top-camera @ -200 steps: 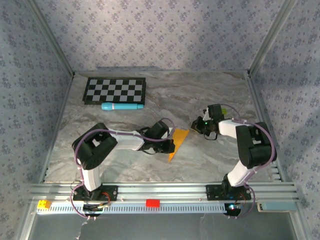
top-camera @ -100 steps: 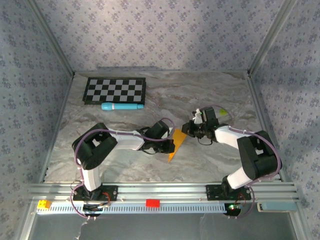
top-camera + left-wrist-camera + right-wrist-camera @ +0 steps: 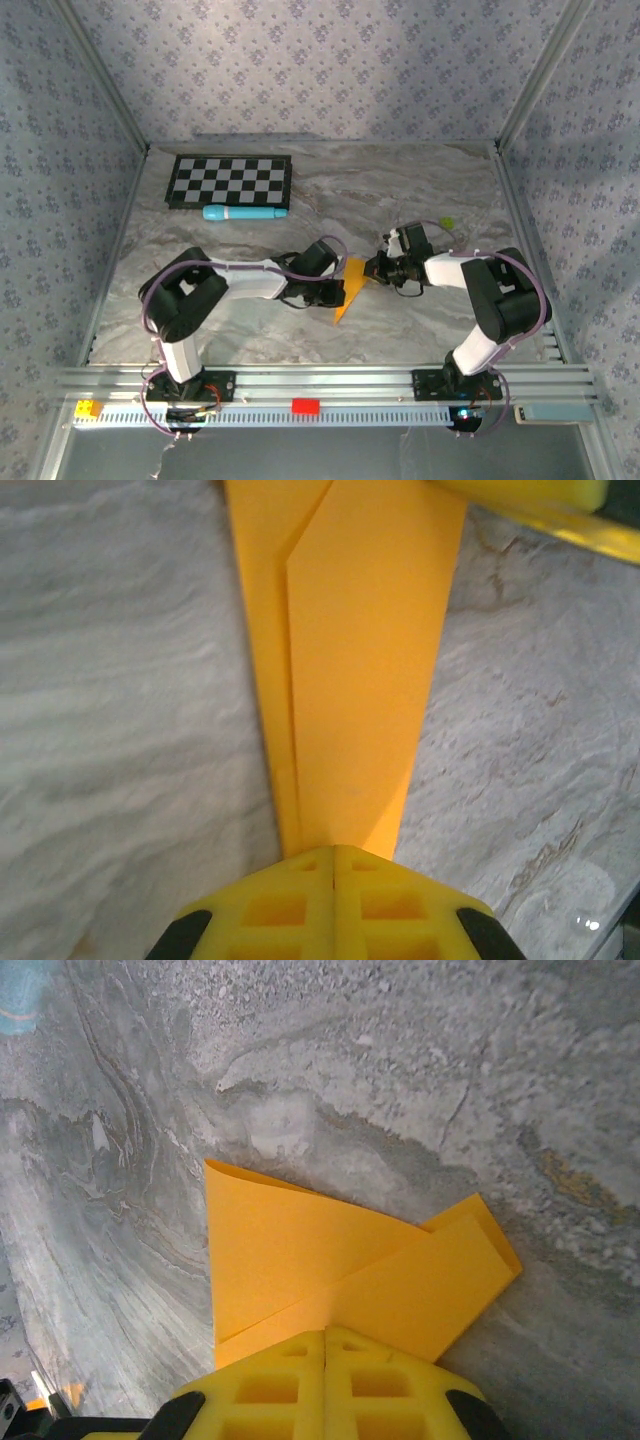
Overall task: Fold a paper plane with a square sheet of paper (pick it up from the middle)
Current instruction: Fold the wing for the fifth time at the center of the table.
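The left gripper [image 3: 335,852] has its yellow fingers pressed together, pinching the narrow end of the orange paper [image 3: 354,278]. The paper lies between the two grippers on the marbled table [image 3: 420,190] – a long, tapering folded shape with one layer lapped over another and a slanting crease near its wide end. At that wide end the right gripper [image 3: 325,1338] is likewise closed tight on the paper's edge, where two folded flaps meet.
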